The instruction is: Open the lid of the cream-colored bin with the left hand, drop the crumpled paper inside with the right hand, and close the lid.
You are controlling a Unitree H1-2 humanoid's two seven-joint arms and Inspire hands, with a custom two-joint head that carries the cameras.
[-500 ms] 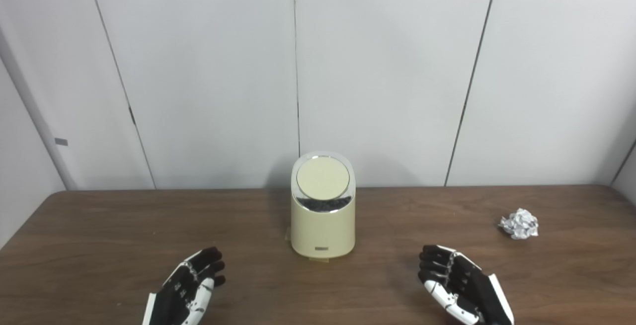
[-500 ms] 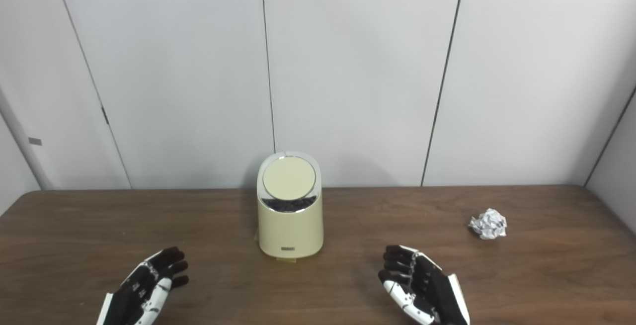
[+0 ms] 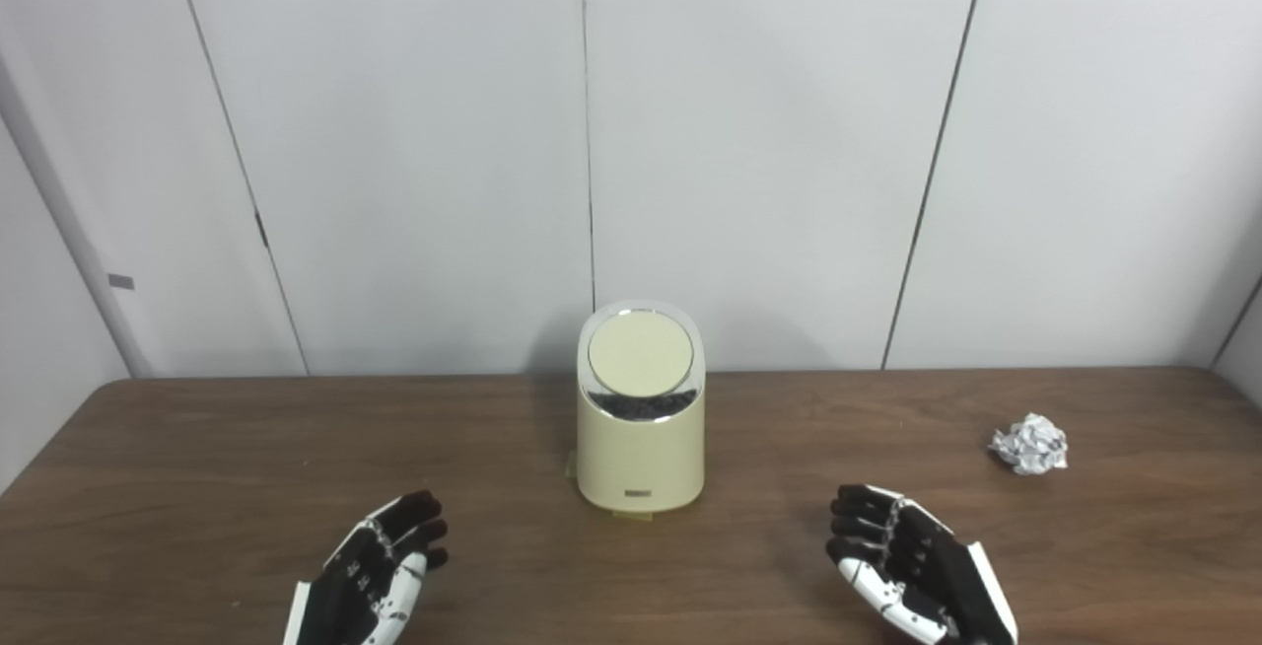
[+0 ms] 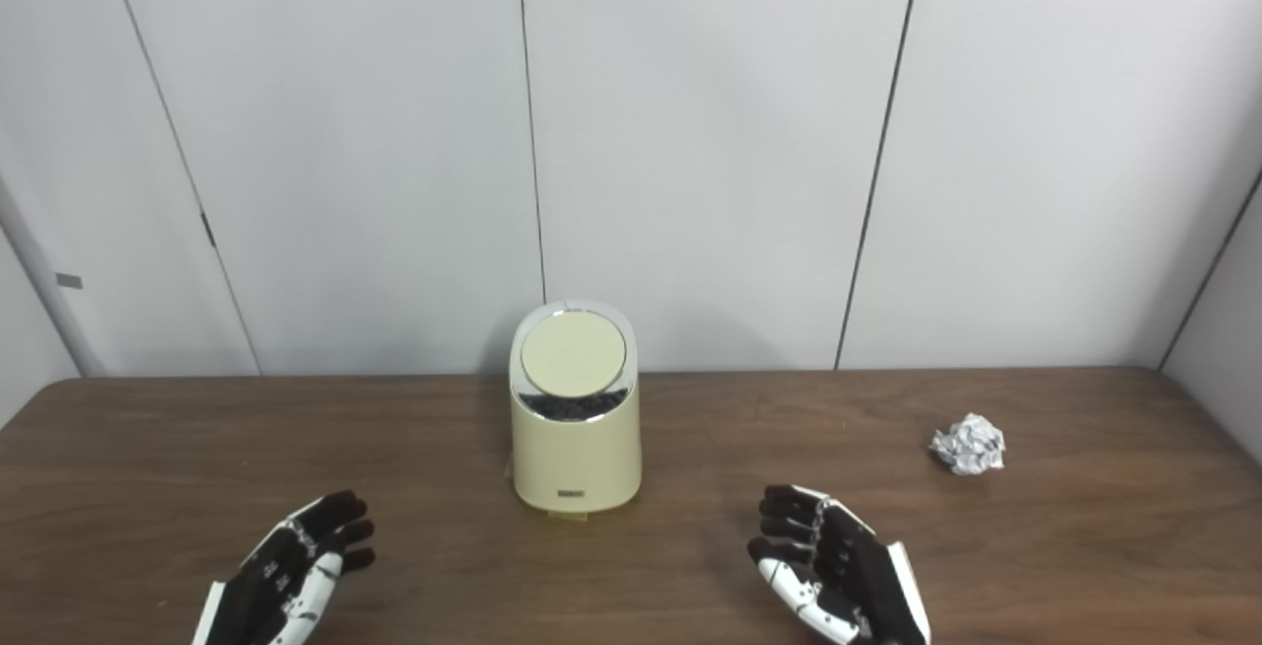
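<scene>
— Where are your hands?

— Both are low over the dark brown wooden table (image 3: pixel 197 448), near its front edge. My left hand (image 3: pixel 380 566), black with white panels, has its fingers spread apart and holds nothing. My right hand (image 3: pixel 912 566) is the same: fingers apart, a little curled, nothing in it.

— And the bin?

— The cream-colored cylindrical plastic bin (image 3: pixel 641 458) stands upright between my two hands and farther from me than either, ahead and to the right of my left hand, ahead and to the left of my right. Neither hand touches it. Its round cream lid (image 3: pixel 640 353) sits in a shiny silver rim (image 3: pixel 690 329) and is tilted toward me; it looks shut. Under the lid's front edge there is a dark band whose nature I cannot make out. Low on the front of the bin is a small dark label (image 3: pixel 639 495), too small to read.

— The paper?

— The crumpled ball of white paper (image 3: pixel 1029 444) lies on the table ahead of my right hand and out to its right, apart from the fingers. It is well apart from my left hand, with the bin in between.

— Anything past the bin?

— A wall of pale grey panels (image 3: pixel 769 132) with thin dark seams rises right behind the table's far edge.
</scene>
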